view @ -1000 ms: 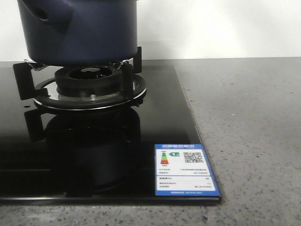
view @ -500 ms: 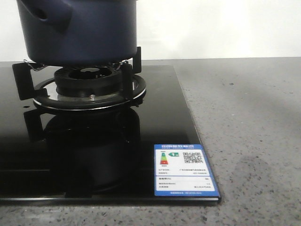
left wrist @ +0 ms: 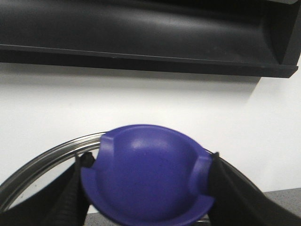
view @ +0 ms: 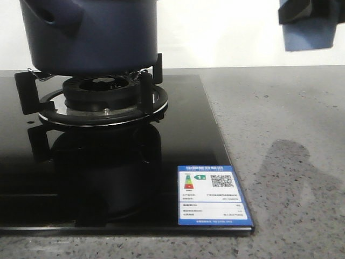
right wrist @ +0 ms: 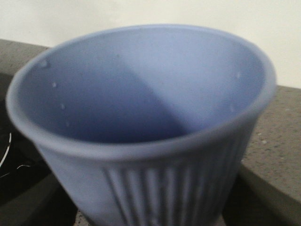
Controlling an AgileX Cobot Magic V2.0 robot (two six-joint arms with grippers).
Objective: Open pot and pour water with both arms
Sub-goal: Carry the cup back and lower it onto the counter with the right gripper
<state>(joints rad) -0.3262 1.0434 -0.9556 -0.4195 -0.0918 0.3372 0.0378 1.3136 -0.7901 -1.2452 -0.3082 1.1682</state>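
The dark navy pot (view: 91, 35) stands on the gas burner (view: 102, 100) at the upper left of the front view; its top is cut off by the frame. My left gripper (left wrist: 148, 176) is shut on the lid's purple-blue knob (left wrist: 150, 160), black fingers (left wrist: 70, 193) on both sides, and the lid's metal rim (left wrist: 42, 160) shows behind. My right gripper (right wrist: 150, 207) is shut on the pale blue ribbed cup (right wrist: 141, 108), which has droplets on its inner wall. The cup (view: 310, 35) hangs high at the upper right of the front view under the black gripper (view: 302, 11).
The black glass hob (view: 188, 140) carries a blue and white label (view: 213, 197) at its front right corner. Grey speckled counter (view: 291, 162) lies to the right, with the cup's shadow on it. A white wall stands behind.
The cup in my right gripper has come into the front view at the upper right, and its shadow has grown on the counter. The pot has not moved.
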